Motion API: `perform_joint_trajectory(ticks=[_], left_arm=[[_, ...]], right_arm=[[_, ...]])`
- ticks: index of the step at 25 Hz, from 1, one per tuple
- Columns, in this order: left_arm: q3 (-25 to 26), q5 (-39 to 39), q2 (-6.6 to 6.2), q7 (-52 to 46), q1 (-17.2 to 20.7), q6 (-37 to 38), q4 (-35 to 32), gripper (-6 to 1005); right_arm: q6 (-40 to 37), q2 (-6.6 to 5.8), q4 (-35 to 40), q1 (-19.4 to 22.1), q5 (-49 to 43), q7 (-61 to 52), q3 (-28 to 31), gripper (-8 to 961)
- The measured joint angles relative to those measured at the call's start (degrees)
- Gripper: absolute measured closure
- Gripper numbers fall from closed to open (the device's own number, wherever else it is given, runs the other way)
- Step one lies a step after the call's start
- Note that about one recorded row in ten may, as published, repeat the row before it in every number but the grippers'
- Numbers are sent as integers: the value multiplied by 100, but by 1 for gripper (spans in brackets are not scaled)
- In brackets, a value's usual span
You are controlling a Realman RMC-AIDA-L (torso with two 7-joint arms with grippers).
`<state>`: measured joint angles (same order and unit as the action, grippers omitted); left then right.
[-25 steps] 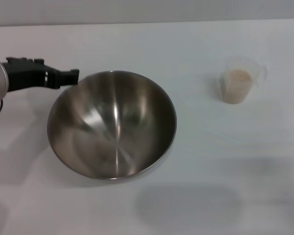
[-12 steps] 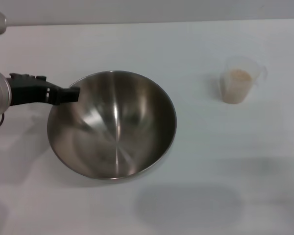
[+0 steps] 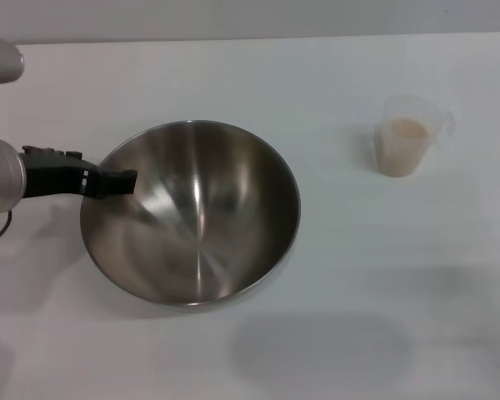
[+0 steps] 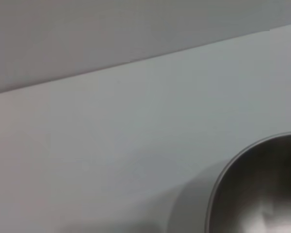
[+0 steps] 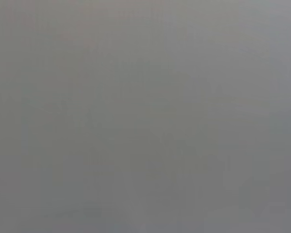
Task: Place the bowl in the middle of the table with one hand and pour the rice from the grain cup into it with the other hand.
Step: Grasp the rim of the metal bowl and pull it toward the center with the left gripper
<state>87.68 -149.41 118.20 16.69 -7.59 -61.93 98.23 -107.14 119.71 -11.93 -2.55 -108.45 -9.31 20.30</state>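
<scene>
Left claw [image 3: 127, 182] reaches in from the robot's left side of the bench [image 3: 250, 75], its black tip lying right at the far-left rim of the bowl [image 3: 192, 212]. From the head view the tip overlaps the rim's edge, not pinched on the metal, but whether its fingers are spread or closed I cannot tell; the dark wrist piece hides them. Behind the tip the arm runs back to a pale cylindrical link with a green light on it.

That bowl sits empty, shiny side up, left of the bench's middle. Well apart from it, toward the robot's right and a little farther back, stands the grain cup [image 3: 407, 140], upright, with the rice [image 3: 404, 133] filling most of it. Nothing touches the cup.

Seen from the left wrist, only a curved slice of the bowl's rim and inner wall appears at one corner, with bare bench beyond it and a grey wall past the bench's far edge; the claw's own fingers do not show there, and neither does the cup. The head view alone gives the cup, the rice and the whole bowl.

Right claw is out of sight in every view; the right wrist view is a flat, featureless grey.
</scene>
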Motion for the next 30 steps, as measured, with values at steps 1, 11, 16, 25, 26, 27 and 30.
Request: perform_joint_trajectory(ticks=[1,11,16,25,26,27,30], left_arm=[[-7,3,1,1,-8,-9,-26,145],[-56,24,1,1,-110,-55,-271,146],[-90,31,1,14,-118,-56,-284,147],[-106,37,16,57,-161,-67,-360,151],[-105,45,16,54,-179,-81,-357,152],[-101,46,14,54,-186,-89,-357,170],[-84,49,11,54,-213,-119,-363,225]], right_arm=[[6,0,-2,0,0,0,0,127],[13,0,-2,0,0,0,0,127],[12,0,-2,-10,0,0,0,127],[19,0,-2,-17,0,0,-44,127],[18,0,-2,-15,0,0,-44,127],[18,0,-2,-15,0,0,-44,127],[19,0,-2,-10,0,0,-44,127]])
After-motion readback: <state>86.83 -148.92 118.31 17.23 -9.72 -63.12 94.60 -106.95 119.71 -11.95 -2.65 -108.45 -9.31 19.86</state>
